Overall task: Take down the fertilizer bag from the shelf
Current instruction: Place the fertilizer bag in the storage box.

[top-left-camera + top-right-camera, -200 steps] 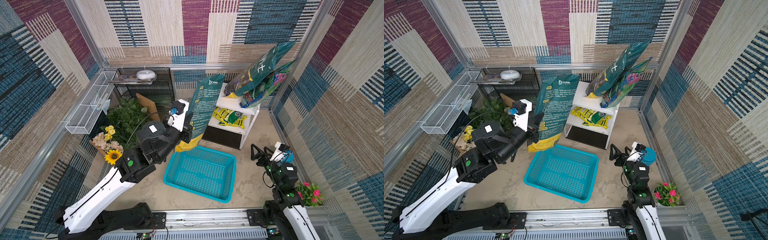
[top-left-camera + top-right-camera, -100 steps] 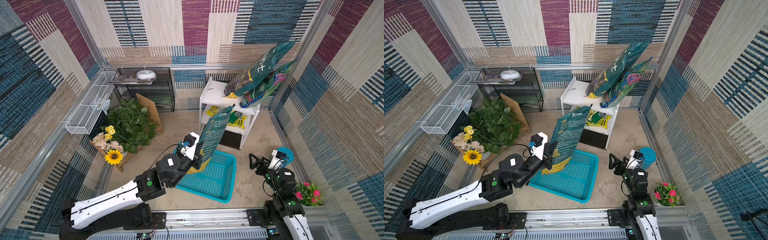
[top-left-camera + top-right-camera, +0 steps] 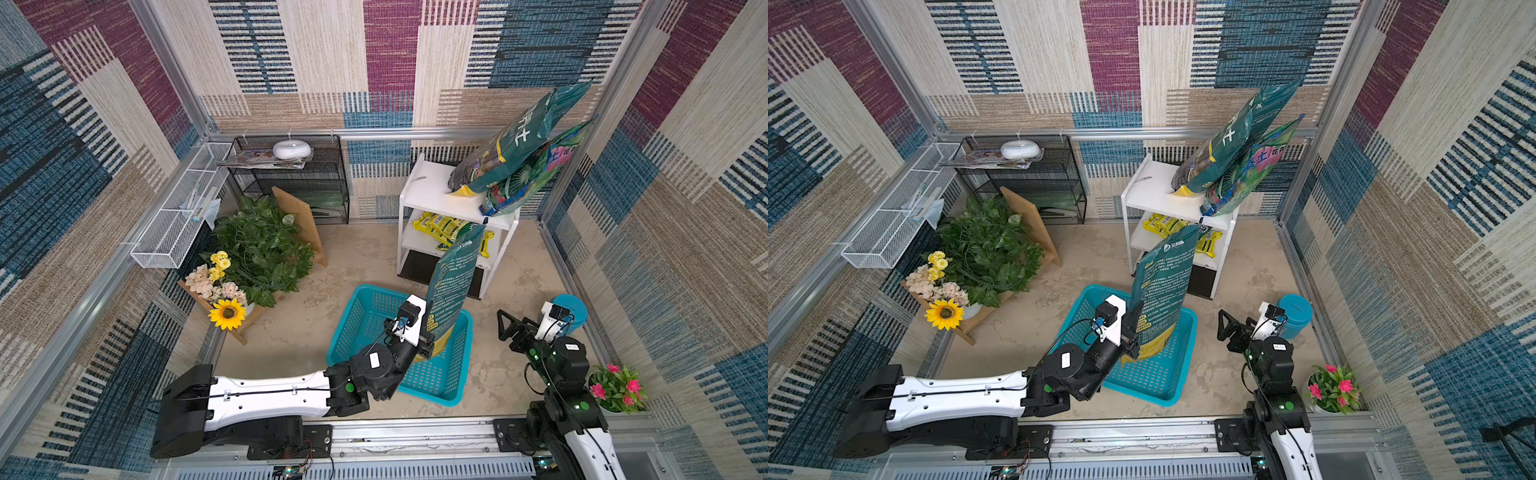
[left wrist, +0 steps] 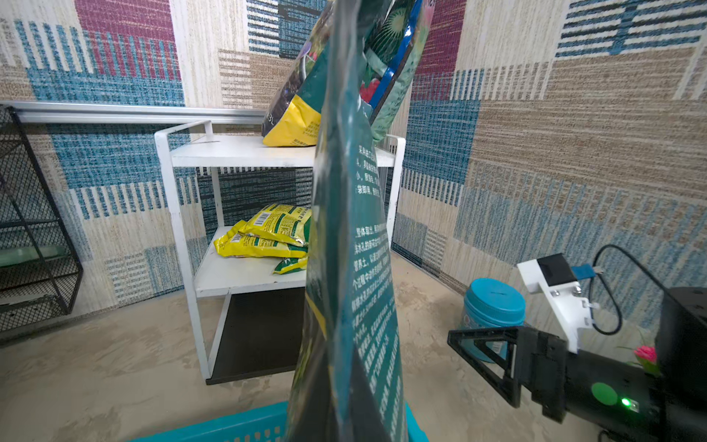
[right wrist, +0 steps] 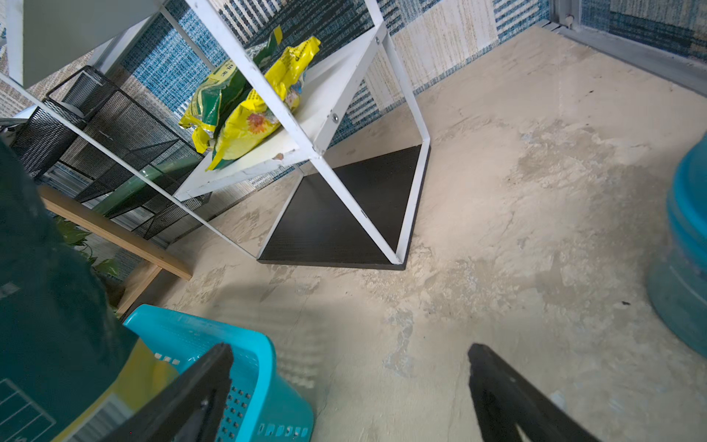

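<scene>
Pinched tight in the left gripper (image 3: pixel 428 345): the tall dark-green printed plastic fertilizer bag (image 3: pixel 453 286), caught low on its side edge, just above the yellow bottom band. Clear of the small white two-board shelf (image 3: pixel 428 189) and poised over the teal perforated plastic basket (image 3: pixel 361 316), yellow end down inside the rim. Cannot tell whether touching the basket floor. Leaning top-first back toward the shelf, in both top views.

Over to the right gripper (image 3: pixel 505 328): spread wide, holding nothing, low above the bare floor, between the basket and the round teal lidded tub (image 3: pixel 571 305). Same story from the right wrist view, two black fingers far apart with only floor between.

Now the handling, as a judgement. Looks like glossy laminated film, so probably slick under the pads. Soft-sided and bulging lower down, creased along its length in the left wrist view (image 4: pixel 344 237), so likely loose fill settled low, flatter and floppier up top. Probably some real weight. Gripped this low, liable to tip or swing at the top. Best taken where the film lies flat and doubled: side seam or sealed top edge, not the fat belly.

Left behind on the top board: two more green printed bags (image 3: pixel 519 145) propped against the wall. On the middle board: yellow packets (image 3: pixel 442 224).
</scene>
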Controlling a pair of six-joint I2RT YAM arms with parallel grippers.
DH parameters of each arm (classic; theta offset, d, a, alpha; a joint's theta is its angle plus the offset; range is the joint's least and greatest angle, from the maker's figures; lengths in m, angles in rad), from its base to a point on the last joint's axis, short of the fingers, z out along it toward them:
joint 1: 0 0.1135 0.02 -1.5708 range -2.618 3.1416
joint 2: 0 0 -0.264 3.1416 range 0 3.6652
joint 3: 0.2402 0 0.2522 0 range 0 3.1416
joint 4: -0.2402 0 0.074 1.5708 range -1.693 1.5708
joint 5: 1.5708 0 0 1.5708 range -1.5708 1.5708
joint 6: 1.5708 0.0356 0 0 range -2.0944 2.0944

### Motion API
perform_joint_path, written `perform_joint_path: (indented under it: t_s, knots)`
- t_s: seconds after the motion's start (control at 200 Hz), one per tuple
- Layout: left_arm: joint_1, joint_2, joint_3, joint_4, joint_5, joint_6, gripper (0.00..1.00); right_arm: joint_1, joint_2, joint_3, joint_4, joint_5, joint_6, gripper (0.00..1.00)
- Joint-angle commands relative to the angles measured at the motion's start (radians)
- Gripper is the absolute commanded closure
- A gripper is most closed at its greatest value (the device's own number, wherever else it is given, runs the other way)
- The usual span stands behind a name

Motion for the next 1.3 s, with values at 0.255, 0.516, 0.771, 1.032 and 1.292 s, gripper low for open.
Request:
perform_joint_path:
  t_s: [0.255, 0.516, 0.771, 1.032, 1.292]
  knots:
    - [0.0, 0.156, -0.044, 0.496, -0.011, 0.009, 1.0, 0.002, 0.0, -0.002, 0.014, 0.002, -0.003, 0.01]
    - [-0.026, 0.291, -0.081, 0.618, -0.02, -0.076, 1.0, 0.002, -0.002, -0.003, 0.017, -0.004, -0.001, 0.01]
    - [-0.078, 0.4, -0.068, 0.651, -0.062, -0.137, 1.0, 0.003, -0.001, -0.004, 0.02, -0.011, -0.002, 0.01]
    - [-0.137, 0.472, -0.044, 0.651, -0.19, -0.221, 1.0, 0.002, -0.001, -0.006, 0.021, -0.015, -0.001, 0.01]
    - [-0.193, 0.498, -0.069, 0.65, -0.202, -0.293, 1.0, 0.002, -0.002, -0.007, 0.023, -0.021, -0.001, 0.01]
